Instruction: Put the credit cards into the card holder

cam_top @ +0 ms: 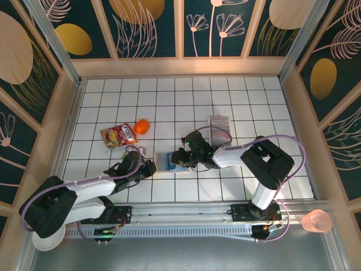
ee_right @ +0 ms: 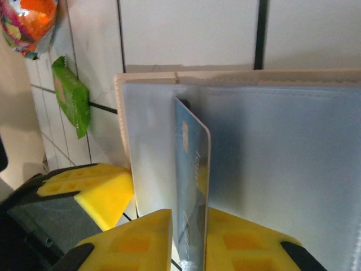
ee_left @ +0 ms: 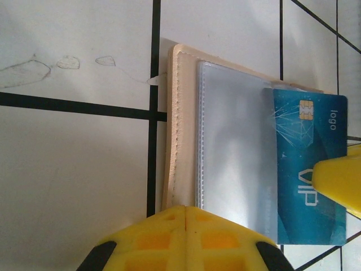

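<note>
The beige card holder (cam_top: 163,160) lies open on the tiles, its clear sleeves (ee_left: 234,152) facing up. A blue credit card (ee_left: 307,169) is partly tucked into a sleeve. In the right wrist view the card (ee_right: 192,169) stands on edge between the fingers of my right gripper (ee_right: 189,226), whose jaws are slightly parted around it. My left gripper (ee_left: 186,210) is shut, and its tip rests on the holder's beige edge (ee_left: 180,141). From above, the left gripper (cam_top: 148,168) and right gripper (cam_top: 179,160) flank the holder. More credit cards (cam_top: 219,126) sit in a row behind the right arm.
A colourful snack pouch (cam_top: 118,135) and an orange object (cam_top: 141,127) lie to the back left of the holder. A green packet (ee_right: 72,101) lies near them. Wooden walls ring the tiled floor. A pink cup (cam_top: 316,221) stands outside at the right.
</note>
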